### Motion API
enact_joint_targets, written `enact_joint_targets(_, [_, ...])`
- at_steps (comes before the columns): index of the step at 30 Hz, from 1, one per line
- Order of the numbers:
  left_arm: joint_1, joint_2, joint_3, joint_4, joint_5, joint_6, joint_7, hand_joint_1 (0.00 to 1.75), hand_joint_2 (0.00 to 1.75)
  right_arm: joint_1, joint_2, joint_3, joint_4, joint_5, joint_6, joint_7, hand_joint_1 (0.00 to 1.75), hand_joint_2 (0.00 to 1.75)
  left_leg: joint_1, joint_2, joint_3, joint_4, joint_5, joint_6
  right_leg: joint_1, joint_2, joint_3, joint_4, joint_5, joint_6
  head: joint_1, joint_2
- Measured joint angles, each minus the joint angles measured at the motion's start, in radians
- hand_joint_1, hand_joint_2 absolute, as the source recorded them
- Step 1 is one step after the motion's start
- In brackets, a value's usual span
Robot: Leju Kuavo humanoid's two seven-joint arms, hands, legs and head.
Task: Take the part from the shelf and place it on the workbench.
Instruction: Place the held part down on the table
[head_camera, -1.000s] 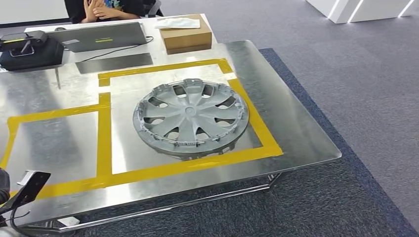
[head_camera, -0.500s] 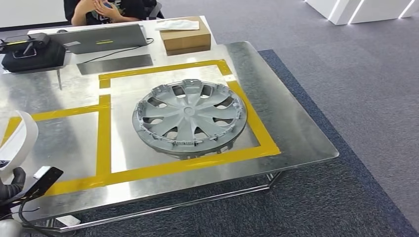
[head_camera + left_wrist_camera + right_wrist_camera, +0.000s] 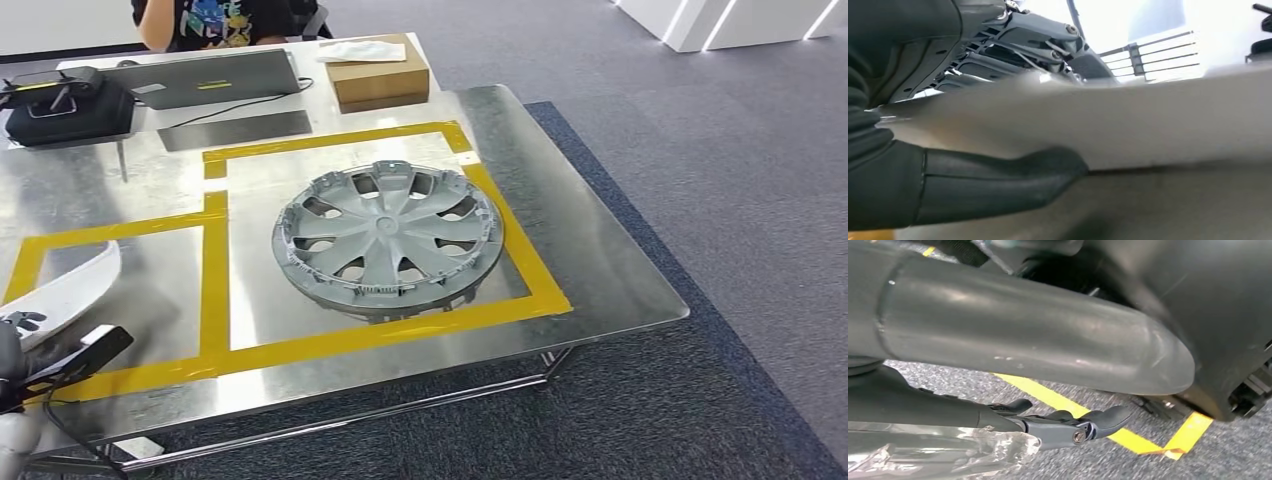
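A white curved part hangs over the left yellow-taped square of the steel workbench, at its front left. My left hand grips its near end at the picture's lower left edge. In the left wrist view the pale part lies between the thick thumb and the dark fingers. My right hand hangs over the carpet, its thumb apart from the fingers, with nothing between them.
A grey wheel cover lies in the right yellow-taped square. Behind it are a cardboard box, a laptop and a black device. A person sits at the far side. Carpet lies to the right.
The white part came into view at the left edge, first upright, and now lies lower and flatter over the left square. My left hand moved in over the workbench with it.
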Motion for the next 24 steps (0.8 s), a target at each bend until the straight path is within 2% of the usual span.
enact_joint_targets(13, [-0.06,0.023,-0.036,0.064,-0.014,0.002,0.009,0.0,1.75,-0.001,-0.008,0.005,0.0,0.0,0.0,0.0,0.0,0.0,-0.001,0.0,0.002,0.0,0.0,0.0,-0.001,0.0,0.001,0.0,0.0,0.0,0.0,0.0])
enact_joint_targets(18, [-0.078,0.02,-0.068,0.077,-0.042,0.031,-0.02,0.0,1.75,-0.001,-0.008,0.005,0.0,0.0,0.0,0.001,0.0,0.0,-0.001,0.0,0.002,0.0,0.0,0.001,-0.001,0.0,0.001,0.0,0.0,0.001,0.0,0.0])
enact_joint_targets(22, [-0.076,0.007,-0.123,0.05,-0.054,0.053,-0.061,0.0,0.0,-0.001,-0.008,0.005,0.0,0.0,-0.004,0.001,0.0,0.0,-0.001,0.0,0.003,0.0,0.0,0.001,-0.001,0.001,0.002,0.0,0.001,0.001,0.0,0.0])
enact_joint_targets(24, [-0.06,-0.004,-0.157,0.004,-0.053,0.062,-0.083,0.0,0.0,0.0,-0.008,0.005,0.0,0.0,-0.006,0.001,0.0,0.0,-0.002,0.0,0.002,0.0,0.0,0.001,-0.002,0.001,0.002,0.0,0.001,0.001,0.0,0.0])
